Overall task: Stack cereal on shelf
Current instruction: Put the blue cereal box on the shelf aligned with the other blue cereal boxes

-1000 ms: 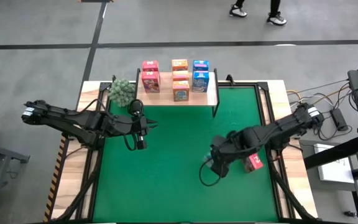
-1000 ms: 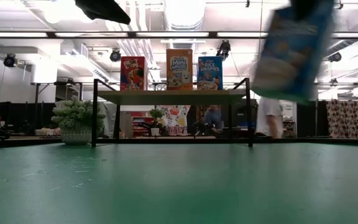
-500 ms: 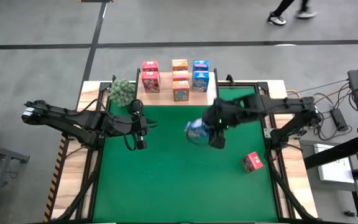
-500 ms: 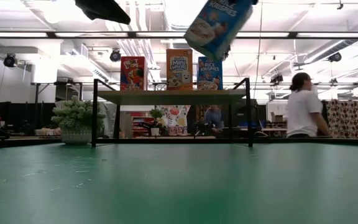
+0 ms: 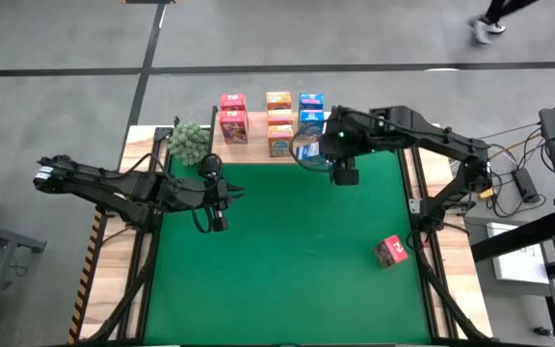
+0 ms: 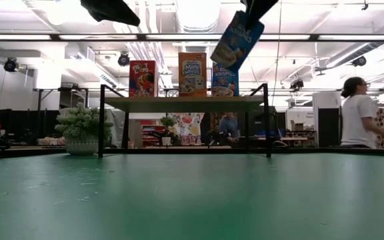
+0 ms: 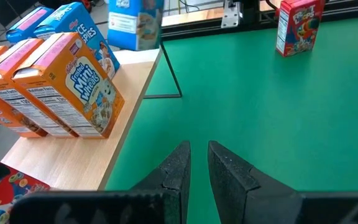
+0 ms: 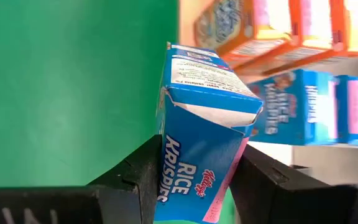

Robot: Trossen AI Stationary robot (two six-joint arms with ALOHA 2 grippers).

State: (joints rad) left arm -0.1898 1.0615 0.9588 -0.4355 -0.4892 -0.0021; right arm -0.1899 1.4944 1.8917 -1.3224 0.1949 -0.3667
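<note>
A blue cereal box (image 5: 306,146) is in my right gripper (image 8: 197,165), which is shut on it in the air just off the right front corner of the shelf (image 5: 328,152). The low view shows this box (image 6: 237,41) tilted, above shelf height. On the light wood shelf (image 6: 182,103) stand two pink boxes (image 5: 233,116), three orange boxes (image 5: 279,121) and two blue boxes (image 5: 310,112). One pink box (image 5: 391,251) stands on the green mat, near its right edge. My left gripper (image 7: 197,163) waits over the mat's left part, shut and holding nothing. My right gripper pinches the blue box between its two fingers (image 8: 138,171), one on each of two opposite sides, at the end nearer the wrist (image 8: 188,186). The box is lifted clear. In the low view it hangs tilted below the gripper, its free end (image 6: 227,60) lowest.
A green plant (image 5: 189,143) stands at the shelf's left end. Black shelf legs (image 6: 267,120) stand at its corners. Open green mat (image 5: 277,270) lies between the arms. A person (image 6: 359,110) walks in the room beyond the table.
My right gripper has carried the blue box from low over the mat's near-right part up and toward the far edge, to the shelf's right front corner. It has stayed shut on the box, which has tipped along the way. The person behind has walked to the right.
</note>
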